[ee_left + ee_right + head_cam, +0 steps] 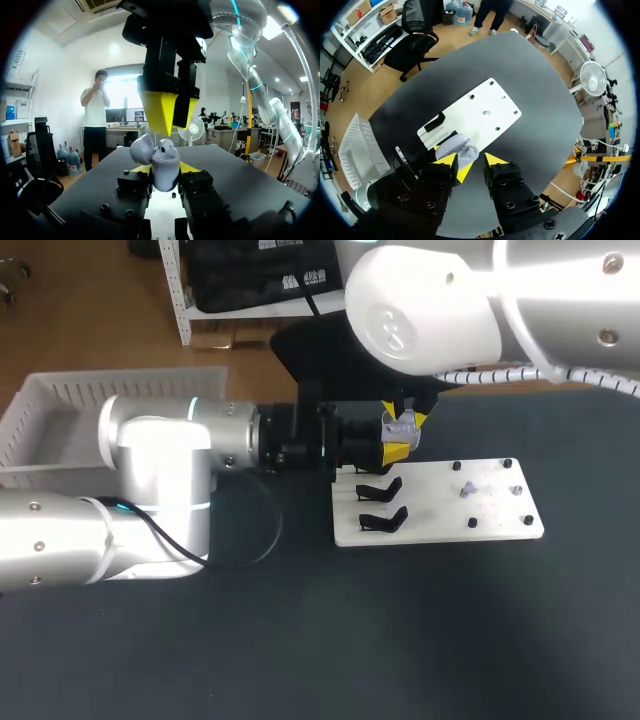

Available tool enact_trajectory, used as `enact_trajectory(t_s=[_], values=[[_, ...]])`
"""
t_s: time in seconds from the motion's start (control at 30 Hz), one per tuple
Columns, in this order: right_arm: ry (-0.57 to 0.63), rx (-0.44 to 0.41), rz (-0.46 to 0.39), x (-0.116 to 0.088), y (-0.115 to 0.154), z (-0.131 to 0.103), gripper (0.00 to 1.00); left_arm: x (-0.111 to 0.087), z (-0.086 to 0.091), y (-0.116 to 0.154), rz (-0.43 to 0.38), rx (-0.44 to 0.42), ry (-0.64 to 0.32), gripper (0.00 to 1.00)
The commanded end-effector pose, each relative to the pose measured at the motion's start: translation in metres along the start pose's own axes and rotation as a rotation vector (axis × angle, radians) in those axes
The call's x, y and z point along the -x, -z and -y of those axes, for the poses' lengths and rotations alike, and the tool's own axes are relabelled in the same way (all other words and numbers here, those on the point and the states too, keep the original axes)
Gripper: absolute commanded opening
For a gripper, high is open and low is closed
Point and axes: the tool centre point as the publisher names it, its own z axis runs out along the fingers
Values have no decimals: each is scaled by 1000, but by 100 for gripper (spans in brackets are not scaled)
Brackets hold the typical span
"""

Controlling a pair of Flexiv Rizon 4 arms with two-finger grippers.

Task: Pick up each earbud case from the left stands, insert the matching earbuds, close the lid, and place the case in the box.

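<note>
One earbud case (164,166) (lid up) gripped in left tool (166,170); right tool (470,161) parted above it; three black stands (380,490).

Dark charcoal bench (420,640), matte and plain, fills most of the head view. Its far edge runs across behind, and the near edge is out of frame. In the right wrist view the bench (540,100) has the same flat dark top with rounded-looking edges. In the left wrist view the bench (250,175) runs ahead to its far edge and reads greyer. Light is soft and even across the top, with a faint sheen.
</note>
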Motion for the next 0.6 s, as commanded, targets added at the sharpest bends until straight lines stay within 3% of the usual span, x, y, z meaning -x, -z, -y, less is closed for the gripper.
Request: enact_trajectory(t_s=[0.03, 0.23, 0.3, 0.33, 0.37, 0.4, 0.6], values=[[32, 131, 50, -11, 18, 32, 44, -1, 1, -1, 3, 7, -3, 0], [68, 266, 128, -12, 25, 53, 55, -1, 1, -1, 3, 7, -3, 0], [79, 316, 136, -11, 24, 61, 66, -1, 1, -1, 3, 7, -3, 0], [83, 344, 151, -10, 22, 64, 76, -1, 1, -1, 3, 7, -3, 0], [94, 377, 151, -10, 21, 68, 95, -1, 1, -1, 3, 7, -3, 0], [99, 395, 162, -10, 20, 71, 100, -1, 1, -1, 3, 7, -3, 0], [131, 493, 154, -6, 10, 85, 100, -1, 1, -1, 3, 7, -3, 0]])
